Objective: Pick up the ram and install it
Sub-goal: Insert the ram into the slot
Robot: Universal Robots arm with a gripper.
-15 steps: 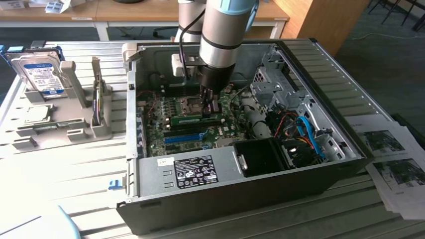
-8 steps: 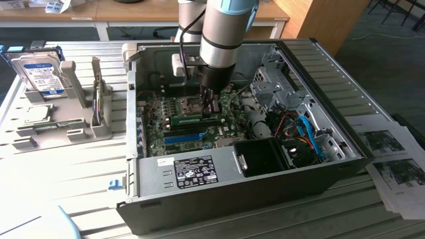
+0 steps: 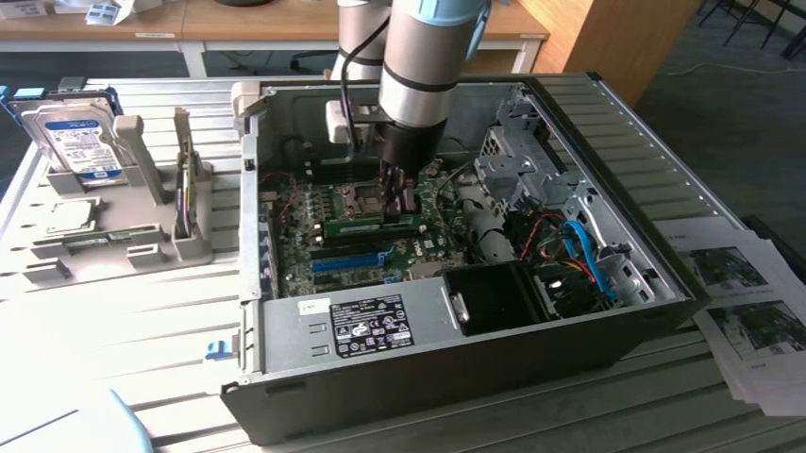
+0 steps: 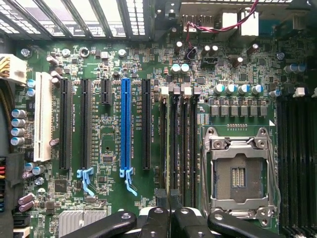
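Note:
The ram is a thin green stick lying along the memory slots on the motherboard inside the open computer case. My gripper reaches straight down from the arm onto the stick's upper edge, its fingers close together and shut on it. In the wrist view the gripper sits over the row of dark memory slots, in line with them, beside the CPU socket. The ram's lower edge looks level with the slots; how deep it sits cannot be told.
A bright blue slot strip lies near the ram. A black fan shroud and blue cables crowd the case's right. A silver hard drive stands in a grey rack on the exterior view's left. Printed sheets lie right.

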